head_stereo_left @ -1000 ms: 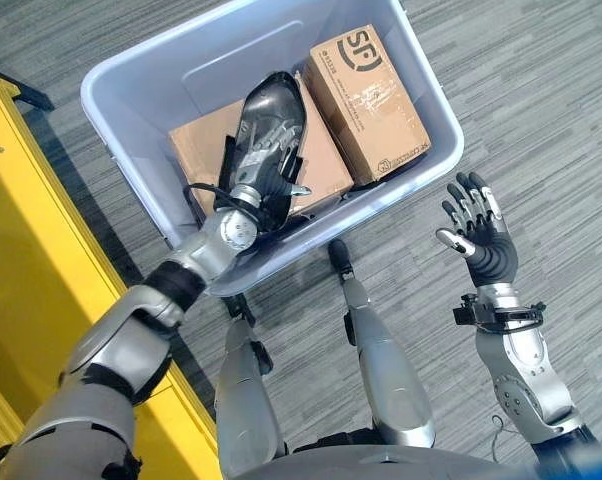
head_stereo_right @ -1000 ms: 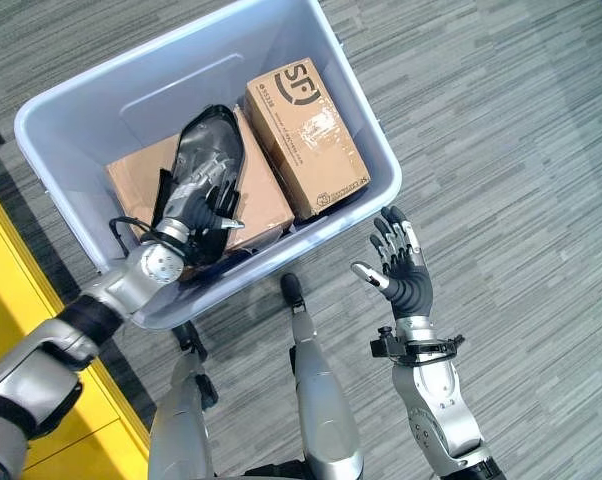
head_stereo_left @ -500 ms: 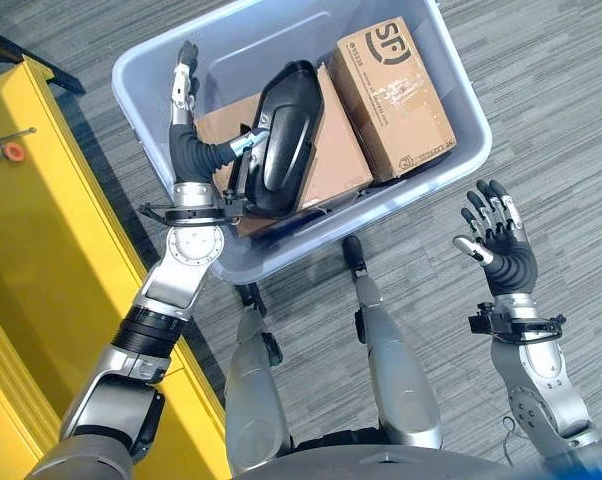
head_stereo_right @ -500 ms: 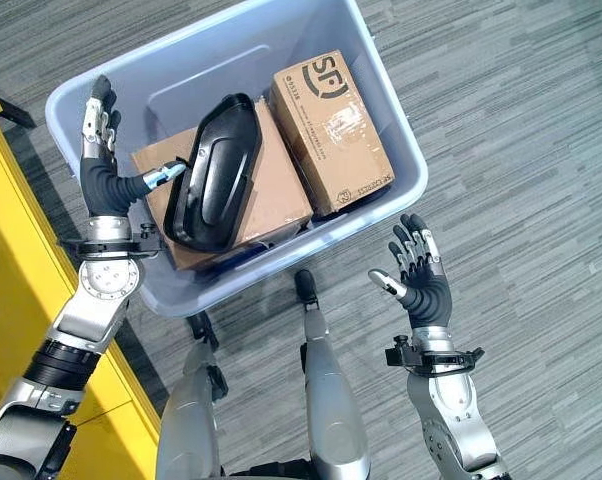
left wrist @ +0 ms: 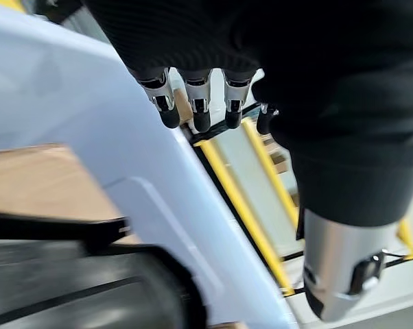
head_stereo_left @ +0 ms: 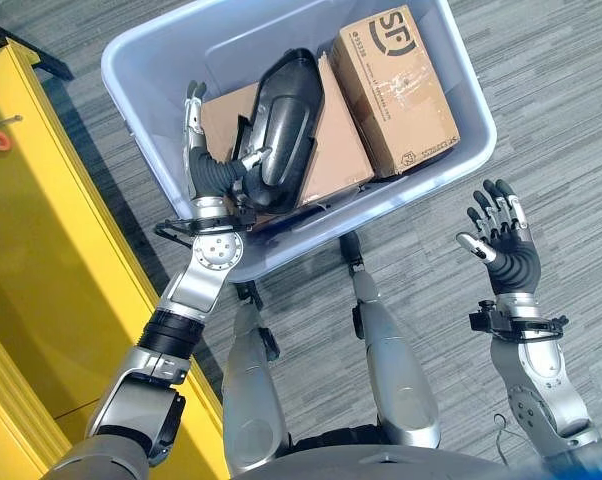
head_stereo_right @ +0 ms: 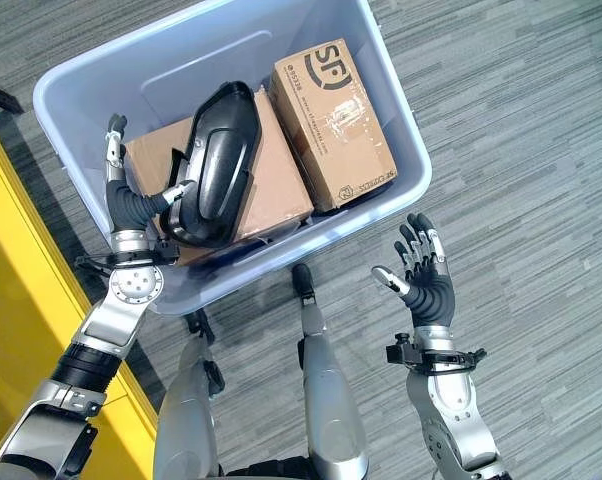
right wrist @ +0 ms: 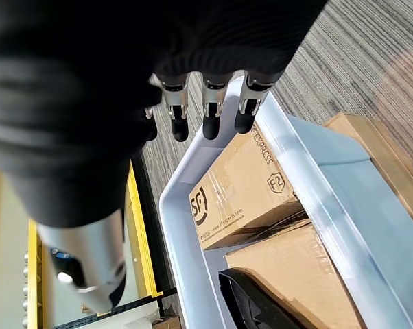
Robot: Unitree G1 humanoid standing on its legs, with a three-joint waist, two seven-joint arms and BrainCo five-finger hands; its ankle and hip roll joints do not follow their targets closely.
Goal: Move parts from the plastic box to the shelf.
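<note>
Black moulded part (head_stereo_left: 281, 125) lies on cardboard boxes (head_stereo_left: 333, 150) in the plastic box (head_stereo_left: 151, 60), my left hand (head_stereo_left: 206, 165) against its edge, fingers straight, thumb over the top, right hand (head_stereo_left: 501, 240) spread outside; I should curl fingers round before lifting toward the yellow shelf (head_stereo_left: 41, 240).

Plastic box (head_stereo_left: 136, 100): smooth pale blue-grey plastic, slight sheen on rim. Black part (head_stereo_left: 286, 120) by the left hand's (head_stereo_left: 203, 165) thumb: glossy moulded plastic, smooth. Two cardboard boxes (head_stereo_left: 396, 85): matt brown card, glossy clear tape on the far one. Floor (head_stereo_left: 551, 120): rough grey striped carpet. Shelf (head_stereo_left: 41, 240): smooth yellow painted metal. Right hand (head_stereo_left: 501, 250): matt ribbed dark cover, polished silver fingers.
</note>
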